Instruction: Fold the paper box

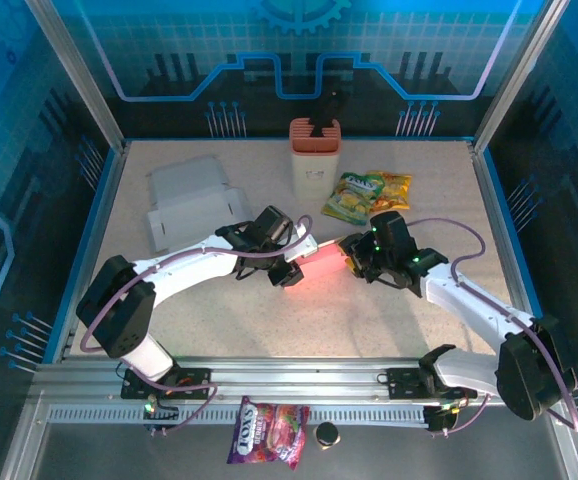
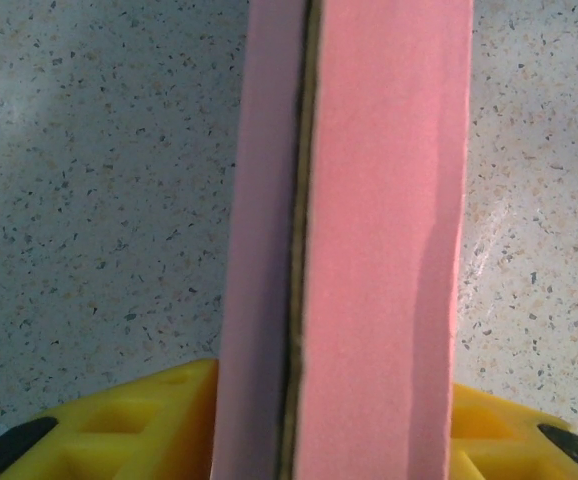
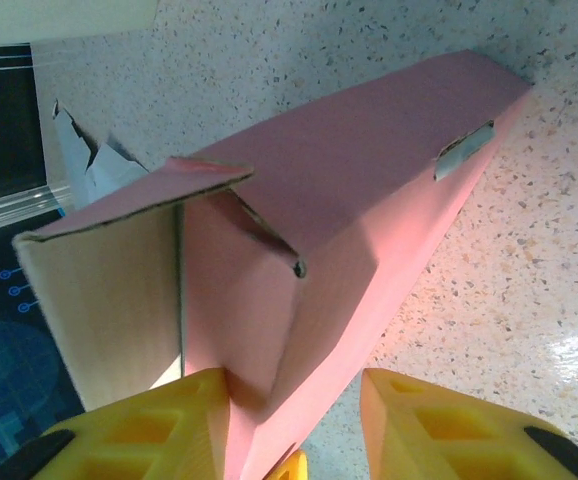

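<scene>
Pink paper box [image 1: 314, 268] (tan inside), yellow gripper fingers [image 3: 139, 432], speckled beige table [image 1: 369, 325]

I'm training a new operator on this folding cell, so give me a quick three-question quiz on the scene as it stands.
1. True or false: the pink box lies untouched on the table.
2. Which stands beside the snack bag at the back? A bottle, B cup, C bowl.
3. Fill in: the left claw is shut on the ____.
Key: 1 false; 2 B; 3 pink box.
</scene>
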`<state>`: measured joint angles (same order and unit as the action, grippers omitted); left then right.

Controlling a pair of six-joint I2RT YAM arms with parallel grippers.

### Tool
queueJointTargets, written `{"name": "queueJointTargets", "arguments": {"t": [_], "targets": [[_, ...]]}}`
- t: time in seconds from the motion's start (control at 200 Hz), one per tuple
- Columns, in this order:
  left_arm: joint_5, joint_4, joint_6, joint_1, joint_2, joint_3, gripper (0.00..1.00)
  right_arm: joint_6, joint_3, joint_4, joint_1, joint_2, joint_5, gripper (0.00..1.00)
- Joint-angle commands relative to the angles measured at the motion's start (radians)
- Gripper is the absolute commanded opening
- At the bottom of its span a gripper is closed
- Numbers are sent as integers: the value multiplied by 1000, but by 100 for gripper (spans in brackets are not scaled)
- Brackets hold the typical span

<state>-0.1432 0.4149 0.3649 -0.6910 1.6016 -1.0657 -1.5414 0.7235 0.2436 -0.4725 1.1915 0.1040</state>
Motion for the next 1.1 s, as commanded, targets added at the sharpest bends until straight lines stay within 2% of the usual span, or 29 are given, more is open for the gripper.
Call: {"name": "queueJointTargets", "arguments": {"t": [0.0,0.305,0.46,0.555,0.665,0.86,0.986,1.096], "targets": [[10,26,2,-4,9,-36,44,-20,-10,128,-23,15,-43,35],[10,32,8,-4,14,-45,45,-25,64,250,-42,61,-50,25],[-8,41,18,-4,11,-43,41,41,120,280,-43,60,-41,27],[-20,47,36,-4,2,-36,39,222,204,325,-28,36,-35,36],[-42,59,59,-3,-12,-30,38,561,283,372,8,-26,-23,42],[-64,100,105,-1,-39,-19,38,1080,290,397,207,-131,206,44],[-73,115,129,-1,-67,4,38,1279,292,480,308,-109,273,41],[-74,120,144,-1,-87,24,38,1383,301,534,309,-67,256,40]]}}
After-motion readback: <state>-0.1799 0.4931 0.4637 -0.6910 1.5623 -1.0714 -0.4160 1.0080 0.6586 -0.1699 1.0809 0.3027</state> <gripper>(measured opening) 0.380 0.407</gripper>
